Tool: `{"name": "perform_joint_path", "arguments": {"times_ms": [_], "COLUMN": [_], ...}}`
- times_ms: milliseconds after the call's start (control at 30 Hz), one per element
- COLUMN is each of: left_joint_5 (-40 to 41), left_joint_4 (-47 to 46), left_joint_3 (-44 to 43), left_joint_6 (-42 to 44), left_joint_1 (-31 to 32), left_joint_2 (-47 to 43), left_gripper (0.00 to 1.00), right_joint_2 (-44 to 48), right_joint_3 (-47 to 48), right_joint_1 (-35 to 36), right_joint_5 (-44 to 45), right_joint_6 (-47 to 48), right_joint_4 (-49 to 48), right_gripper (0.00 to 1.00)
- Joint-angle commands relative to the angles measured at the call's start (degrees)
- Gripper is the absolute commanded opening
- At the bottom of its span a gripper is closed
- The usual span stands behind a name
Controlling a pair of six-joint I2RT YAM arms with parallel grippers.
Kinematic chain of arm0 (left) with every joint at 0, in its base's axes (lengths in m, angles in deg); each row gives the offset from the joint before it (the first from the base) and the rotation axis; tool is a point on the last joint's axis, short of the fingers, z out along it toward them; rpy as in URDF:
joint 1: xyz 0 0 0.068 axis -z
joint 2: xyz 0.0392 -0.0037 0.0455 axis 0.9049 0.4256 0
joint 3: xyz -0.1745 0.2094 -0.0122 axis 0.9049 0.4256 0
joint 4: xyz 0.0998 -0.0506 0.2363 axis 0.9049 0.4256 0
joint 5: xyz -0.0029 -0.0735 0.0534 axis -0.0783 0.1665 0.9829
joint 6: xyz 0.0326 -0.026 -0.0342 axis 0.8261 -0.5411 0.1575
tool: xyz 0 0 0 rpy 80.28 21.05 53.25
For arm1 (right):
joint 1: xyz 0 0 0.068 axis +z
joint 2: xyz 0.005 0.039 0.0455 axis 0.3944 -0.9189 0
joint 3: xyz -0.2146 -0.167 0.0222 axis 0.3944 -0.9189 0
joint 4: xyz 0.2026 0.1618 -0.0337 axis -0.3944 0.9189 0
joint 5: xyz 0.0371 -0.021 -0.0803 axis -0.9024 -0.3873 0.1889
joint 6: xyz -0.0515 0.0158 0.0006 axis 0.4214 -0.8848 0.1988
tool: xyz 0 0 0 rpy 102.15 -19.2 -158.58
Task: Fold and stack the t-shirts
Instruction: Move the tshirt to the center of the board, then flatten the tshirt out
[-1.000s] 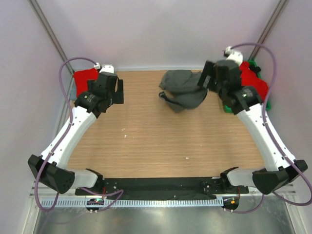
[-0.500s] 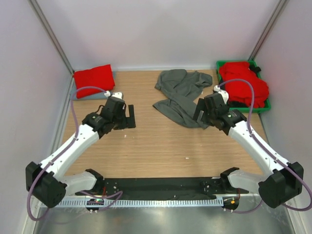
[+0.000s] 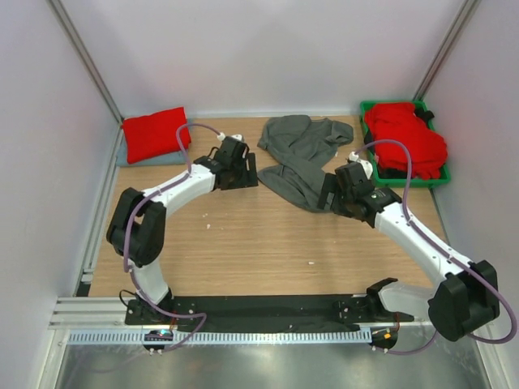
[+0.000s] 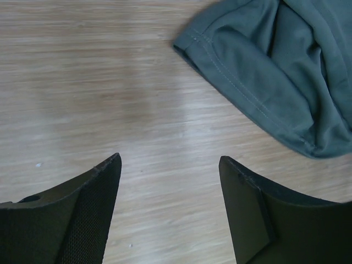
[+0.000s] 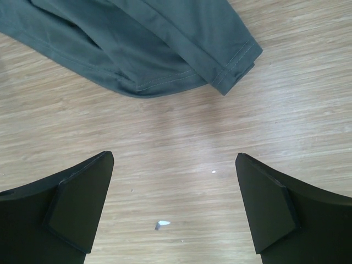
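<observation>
A dark charcoal grey t-shirt (image 3: 298,158) lies crumpled at the middle back of the wooden table. My left gripper (image 3: 246,176) hovers just left of its left hem, open and empty. In the left wrist view, the grey t-shirt (image 4: 275,71) is ahead and to the right of the left gripper (image 4: 170,158). My right gripper (image 3: 327,193) sits at the shirt's near right edge, open wide over bare wood. In the right wrist view, the grey t-shirt (image 5: 148,44) lies just ahead of the right gripper (image 5: 174,155). A folded red t-shirt (image 3: 154,132) rests at the back left on a pale blue-grey one (image 3: 128,157).
A green bin (image 3: 442,181) at the back right holds a heap of red t-shirts (image 3: 405,144). Small white specks (image 5: 162,224) lie on the wood. Walls close in the table at the back and on both sides.
Both arms have come away from the back corners. The grey t-shirt now lies spread on the table. My left gripper swung right to its left hem, jaws a little narrower.
</observation>
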Motion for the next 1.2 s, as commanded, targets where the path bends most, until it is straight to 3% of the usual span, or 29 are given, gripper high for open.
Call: {"name": "perform_joint_path", "arguments": {"times_ms": [0, 100, 233, 533, 700, 1000, 1100, 1167], "left_joint_5": [-3.6, -3.3, -0.3, 4.1, 6.1, 6.9, 7.1, 6.7], "left_joint_4": [-3.5, -4.1, -2.2, 5.5, 10.7, 17.4, 17.1, 16.8], "left_joint_3": [-2.7, 0.5, 8.6, 24.6, 27.5, 27.7, 28.3, 28.3], "left_joint_6": [-2.2, -2.9, -2.2, -3.5, -3.7, -3.4, -3.4, -3.4], "left_joint_1": [0.4, 1.7, 4.3, 5.3, 5.3, 5.3, 5.3, 5.3], "left_joint_2": [0.7, -2.5, -13.5, -35.3, -45.3, -52.4, -52.6, -51.9], "left_gripper": [0.72, 0.72, 0.73, 0.74, 0.75, 0.78, 0.78, 0.78], "right_joint_2": [-3.0, -7.5, -13.6, -22.9, -25.9, -29.0, -29.3, -29.0], "right_joint_3": [-0.3, -1.8, -2.3, 2.7, 4.7, 6.0, 5.3, 4.7], "right_joint_1": [-1.0, -5.3, -9.7, -9.8, -11.0, -11.8, -11.8, -11.8], "right_joint_5": [3.7, 0.6, -3.4, -1.4, 1.1, 0.3, 0.1, 0.1], "right_joint_6": [-0.5, -0.3, 0.5, 3.3, 4.7, 4.7, 4.5, 4.4], "right_joint_4": [-2.6, -6.0, -11.8, -13.4, -12.9, -13.4, -14.0, -14.2], "right_gripper": [1.0, 0.95, 0.79, 0.66, 0.63, 0.5, 0.4, 0.27]}}
